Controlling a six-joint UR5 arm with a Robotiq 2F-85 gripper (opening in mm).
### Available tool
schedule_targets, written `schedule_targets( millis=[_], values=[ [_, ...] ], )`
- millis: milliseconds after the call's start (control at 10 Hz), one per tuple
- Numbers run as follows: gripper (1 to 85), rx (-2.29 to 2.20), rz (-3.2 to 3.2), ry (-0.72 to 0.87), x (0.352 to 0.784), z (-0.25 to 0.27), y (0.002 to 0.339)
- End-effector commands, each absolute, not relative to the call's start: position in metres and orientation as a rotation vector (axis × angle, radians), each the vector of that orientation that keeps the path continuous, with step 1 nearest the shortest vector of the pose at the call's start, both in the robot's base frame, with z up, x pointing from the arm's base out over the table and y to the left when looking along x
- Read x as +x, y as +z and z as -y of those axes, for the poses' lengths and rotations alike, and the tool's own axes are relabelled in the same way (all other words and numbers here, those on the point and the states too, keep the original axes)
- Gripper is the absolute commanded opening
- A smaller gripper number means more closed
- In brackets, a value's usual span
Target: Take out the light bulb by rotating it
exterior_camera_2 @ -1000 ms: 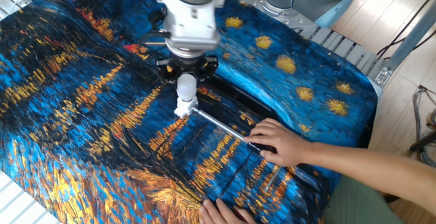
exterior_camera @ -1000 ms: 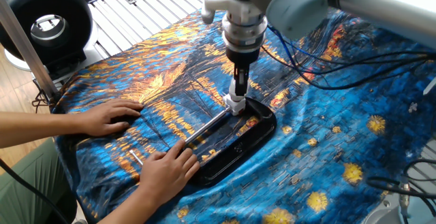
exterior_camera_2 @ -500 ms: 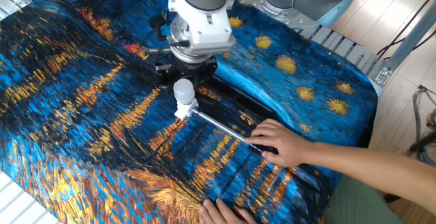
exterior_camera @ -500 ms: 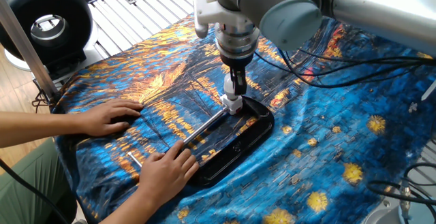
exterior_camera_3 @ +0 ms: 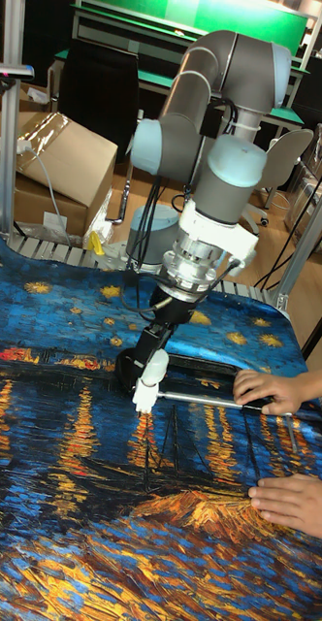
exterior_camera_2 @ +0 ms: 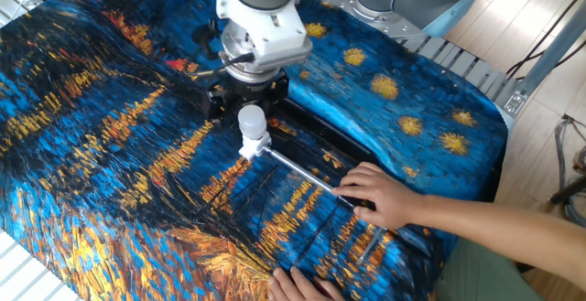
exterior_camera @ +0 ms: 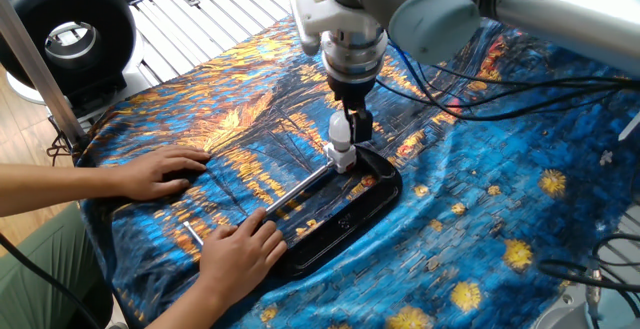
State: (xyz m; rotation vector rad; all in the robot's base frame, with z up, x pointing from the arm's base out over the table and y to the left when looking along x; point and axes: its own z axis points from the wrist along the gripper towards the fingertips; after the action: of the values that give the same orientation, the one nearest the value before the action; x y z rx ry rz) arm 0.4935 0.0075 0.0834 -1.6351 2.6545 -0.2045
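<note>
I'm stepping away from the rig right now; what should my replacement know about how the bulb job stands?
Gripper: at the light bulb, fingers on either side of its globe; they are not clamped.
Bulb: upright and seated in the white socket at the end of the metal rod, over the black tray.
Person's hands: one presses the rod down, the other lies flat on the cloth.
Done: gripper brought to the bulb.
Left: twist the bulb free and lift it out.

Light bulb (exterior_camera_2: 252, 119) beneath end effector (exterior_camera_2: 247, 89)
</note>
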Motion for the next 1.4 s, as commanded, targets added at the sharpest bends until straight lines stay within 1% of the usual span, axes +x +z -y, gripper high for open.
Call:
schedule_targets(
  millis=[0,200,400,500,600,800,1100,1300],
  values=[
    [85.0,-1.439,-2.771,-0.100,0.484,-0.010,0.087],
    [83.0,-1.143,-2.945,0.042,0.466,-0.023,0.089],
    [80.0,-0.862,-3.062,0.134,0.457,-0.031,0.092],
    [75.7,-0.776,-3.081,0.141,0.458,-0.030,0.091],
    [73.7,-0.732,-3.087,0.138,0.461,-0.028,0.090],
    [70.7,-0.635,-3.094,0.093,0.470,-0.023,0.088],
    [66.7,-0.419,-3.133,0.135,0.473,-0.033,0.086],
    [62.3,-0.345,-3.148,0.121,0.475,-0.033,0.085]
  ],
)
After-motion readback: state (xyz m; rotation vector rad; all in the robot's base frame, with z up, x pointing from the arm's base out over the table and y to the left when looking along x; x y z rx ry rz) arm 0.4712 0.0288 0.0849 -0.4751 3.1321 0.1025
